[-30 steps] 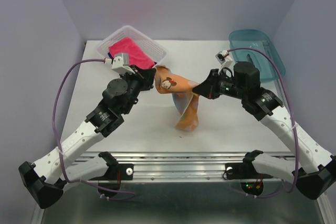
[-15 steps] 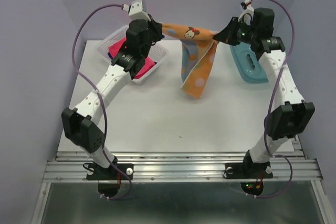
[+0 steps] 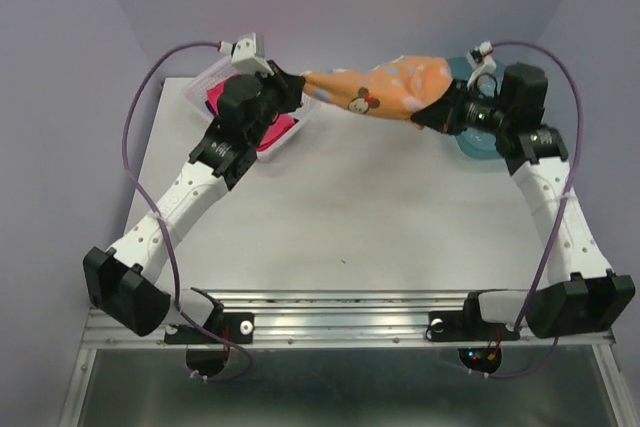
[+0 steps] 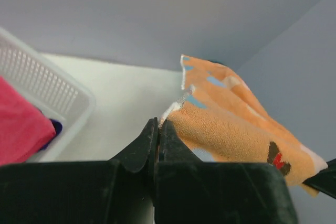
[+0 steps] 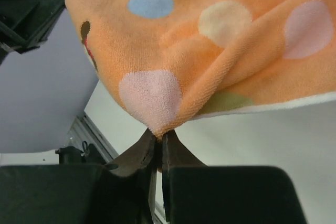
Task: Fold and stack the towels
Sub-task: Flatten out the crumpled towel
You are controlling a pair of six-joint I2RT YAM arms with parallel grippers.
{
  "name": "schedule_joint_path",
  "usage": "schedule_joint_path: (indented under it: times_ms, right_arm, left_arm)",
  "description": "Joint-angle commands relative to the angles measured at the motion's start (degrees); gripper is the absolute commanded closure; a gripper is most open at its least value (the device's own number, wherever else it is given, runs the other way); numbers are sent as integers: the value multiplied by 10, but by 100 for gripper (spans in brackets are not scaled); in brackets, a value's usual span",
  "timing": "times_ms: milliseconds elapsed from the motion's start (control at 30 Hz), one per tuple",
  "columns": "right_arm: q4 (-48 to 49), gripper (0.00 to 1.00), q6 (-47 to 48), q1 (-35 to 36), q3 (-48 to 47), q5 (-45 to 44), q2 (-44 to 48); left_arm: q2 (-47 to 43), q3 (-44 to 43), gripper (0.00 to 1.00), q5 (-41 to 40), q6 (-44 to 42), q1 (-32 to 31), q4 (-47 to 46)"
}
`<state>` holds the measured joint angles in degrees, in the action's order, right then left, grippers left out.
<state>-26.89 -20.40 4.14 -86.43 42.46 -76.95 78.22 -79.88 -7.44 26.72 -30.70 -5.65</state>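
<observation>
Right now the orange towel (image 3: 385, 87) hangs above the back of the worktop (image 3: 350, 217), stretched between both hands. The left hand (image 3: 298, 82) is clamped on one corner and the right hand (image 3: 428, 117) on a bunched tip at the other end, each with only a thin bite of cloth. A corner could slip free, I judge, if the arms pull wider apart or swing fast; the middle is bunched, so laying it down like this would trap creases. Below the left hand sits the white basket (image 3: 205, 87) holding the pink towel (image 3: 272, 133) and a sliver of purple towel (image 4: 52, 128); the blue tray (image 3: 470, 145) lies under the right arm. Either could snag the drooping cloth.
</observation>
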Motion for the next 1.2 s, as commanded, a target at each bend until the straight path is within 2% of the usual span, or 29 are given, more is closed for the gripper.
schedule_joint_path:
  times_ms: [0,33,67,100,133,167,200,233,267,333,433,600,733,933,1033,1167]
  right_arm:
    - [83,93,-119,6,304,-10,95]
    - [74,93,-132,15,362,-33,148]
    - [57,88,-139,22,447,-36,172]
    - [38,77,-136,26,480,-40,201]
    - [11,63,-132,26,499,-42,222]
    - [-46,42,-124,27,510,-52,263]
    - [-65,25,-128,26,513,-66,277]
    - [-76,0,-130,27,509,-81,288]
    - [-93,0,-126,27,501,-84,298]
    - [-126,0,-114,27,468,-116,299]
    - [-133,0,-97,26,441,-184,297]
    - [-68,0,-89,27,440,-206,259]
    - [-1,0,-88,27,426,-277,188]
    - [78,0,-77,30,398,-300,63]
    - [87,0,-81,34,377,-337,-6]
    - [84,0,-54,89,355,-374,-64]
  left_arm:
    - [-72,179,100,-10,80,-9,-8]
    - [-89,257,100,-10,97,-11,-5]
    - [-122,290,100,-10,137,-11,12]
    - [-135,343,100,0,141,-12,20]
    - [-145,343,100,0,145,-13,27]
    - [-151,367,93,-8,156,-13,80]
    - [-156,373,62,-18,169,-17,107]
    - [-157,380,51,-27,177,-19,132]
    - [-159,384,44,-30,180,-21,170]
    - [-169,396,1,-41,190,-36,196]
    - [-193,407,1,-56,199,-41,205]
    - [-198,394,1,-43,171,-46,180]
    - [-136,356,1,-26,121,-66,139]
    - [-2,280,1,35,65,-91,60]
    - [67,263,1,57,66,-92,60]
    - [111,295,1,71,89,-99,47]
